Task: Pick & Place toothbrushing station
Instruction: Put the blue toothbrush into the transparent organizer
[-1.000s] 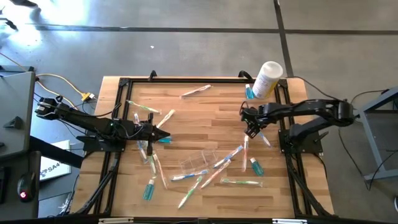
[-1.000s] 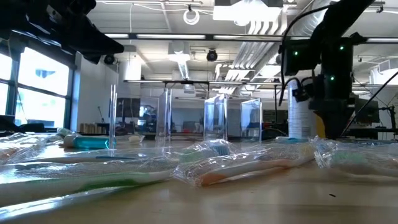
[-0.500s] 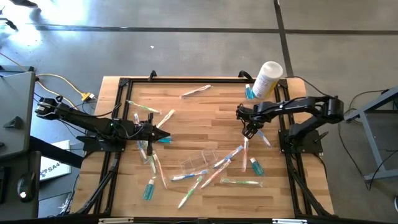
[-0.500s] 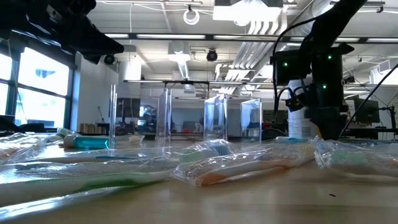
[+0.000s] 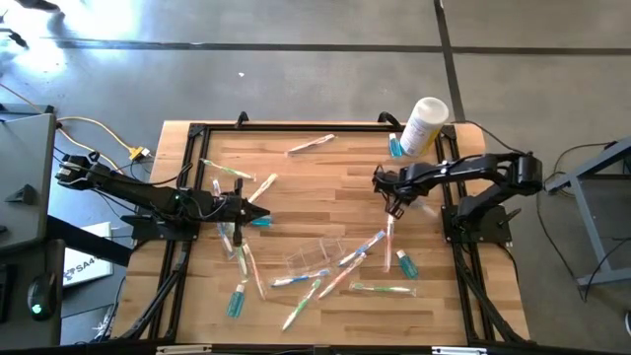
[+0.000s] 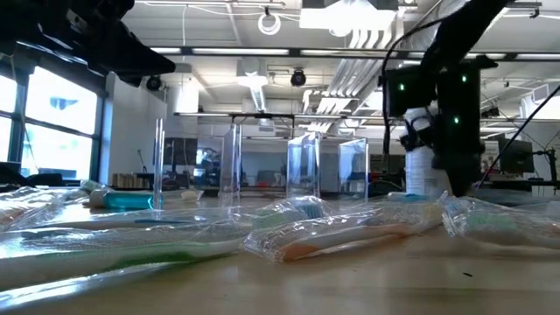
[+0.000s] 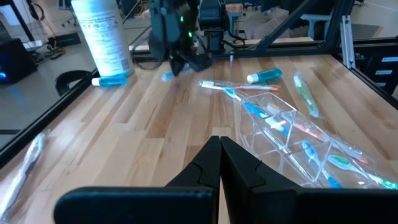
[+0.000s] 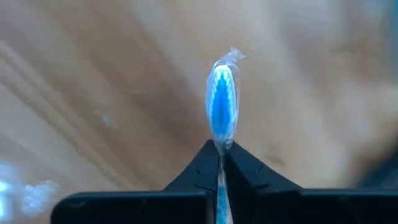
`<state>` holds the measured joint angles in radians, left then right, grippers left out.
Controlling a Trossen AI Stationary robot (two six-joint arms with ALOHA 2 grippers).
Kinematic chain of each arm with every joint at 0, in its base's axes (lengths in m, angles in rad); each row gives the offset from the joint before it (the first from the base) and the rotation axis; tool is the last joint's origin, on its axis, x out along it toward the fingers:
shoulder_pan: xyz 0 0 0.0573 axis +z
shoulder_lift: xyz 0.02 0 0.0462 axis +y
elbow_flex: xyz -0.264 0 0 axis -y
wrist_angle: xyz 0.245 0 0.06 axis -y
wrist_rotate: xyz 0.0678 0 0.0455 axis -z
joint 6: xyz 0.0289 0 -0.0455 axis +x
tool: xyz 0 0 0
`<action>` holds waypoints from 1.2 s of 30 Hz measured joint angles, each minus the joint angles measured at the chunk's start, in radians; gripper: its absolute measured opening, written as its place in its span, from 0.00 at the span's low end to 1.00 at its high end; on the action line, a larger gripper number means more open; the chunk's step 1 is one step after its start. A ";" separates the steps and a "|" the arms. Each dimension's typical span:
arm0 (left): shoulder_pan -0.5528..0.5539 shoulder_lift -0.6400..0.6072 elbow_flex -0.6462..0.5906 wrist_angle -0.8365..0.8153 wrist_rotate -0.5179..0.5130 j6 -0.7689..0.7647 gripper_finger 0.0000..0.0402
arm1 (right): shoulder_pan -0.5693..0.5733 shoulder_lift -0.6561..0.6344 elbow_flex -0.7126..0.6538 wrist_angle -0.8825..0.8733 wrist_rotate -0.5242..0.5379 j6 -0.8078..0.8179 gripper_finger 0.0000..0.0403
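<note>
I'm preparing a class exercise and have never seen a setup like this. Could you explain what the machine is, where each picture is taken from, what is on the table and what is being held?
It is a robot with two dark arms at a wooden table. One picture looks straight down, one looks level across the tabletop, and one camera sits on each wrist. Scattered on the table are wrapped toothbrushes, small teal tubes, a clear plastic organiser and a white bottle at the far edge. The right gripper is shut on a blue toothbrush in a clear wrapper, its head poking out past the fingertips. The left gripper waits shut on the other side, holding nothing visible.
</note>
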<state>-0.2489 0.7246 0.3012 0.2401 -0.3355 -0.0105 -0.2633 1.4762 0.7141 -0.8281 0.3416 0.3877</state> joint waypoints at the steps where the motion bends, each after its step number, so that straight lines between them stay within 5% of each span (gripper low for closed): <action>1: 0.000 0.000 0.000 0.000 0.000 0.000 0.00 | 0.016 -0.020 0.026 -0.025 0.024 0.002 0.01; 11: 0.000 0.000 0.000 -0.003 0.011 0.003 0.00 | 0.248 -0.259 0.235 -0.100 0.147 -0.001 0.01; 22: 0.000 0.000 0.000 -0.012 0.012 0.002 0.00 | 0.600 -0.392 0.239 0.473 0.144 -0.314 0.01; 31: 0.000 0.000 0.000 -0.020 0.012 0.002 0.00 | 0.622 -0.295 0.028 1.210 -0.260 -0.661 0.01; 36: 0.000 0.000 0.000 -0.044 0.013 -0.001 0.00 | 0.549 -0.225 -0.073 1.512 -0.365 -0.695 0.01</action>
<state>-0.2489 0.7246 0.3012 0.1961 -0.3229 -0.0117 0.2856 1.2507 0.6415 0.6838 -0.0234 -0.3069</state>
